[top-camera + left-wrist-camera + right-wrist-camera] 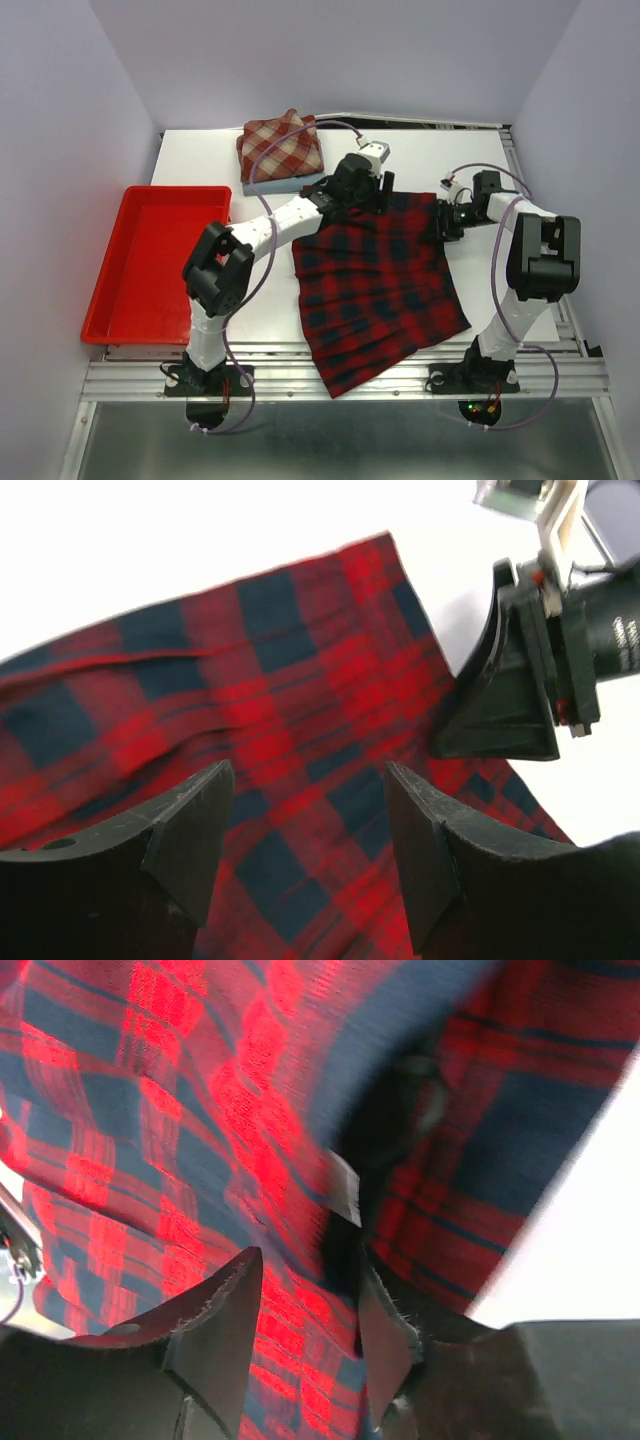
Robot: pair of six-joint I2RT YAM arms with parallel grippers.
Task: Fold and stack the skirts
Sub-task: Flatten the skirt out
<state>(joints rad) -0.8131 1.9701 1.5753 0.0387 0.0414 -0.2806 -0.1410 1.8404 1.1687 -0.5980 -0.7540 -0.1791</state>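
Observation:
The red and navy plaid skirt (380,290) lies spread across the middle of the table, its lower hem hanging over the front edge. My left gripper (383,200) hovers at its top edge, open above the cloth (270,680) with nothing pinched. At the skirt's top right corner my right gripper (440,222) is closing, with plaid cloth (150,1110) and a dark fold close in front of its fingers (225,1310). At the back, the folded brick-red and cream check skirt (280,145) rests on the folded light blue one (285,183).
A red plastic tray (105,290) sits at the table's left side. The left wrist view shows the right gripper (510,690) beside the skirt's corner. Cables loop off both arms. Walls close in on the left, right and back.

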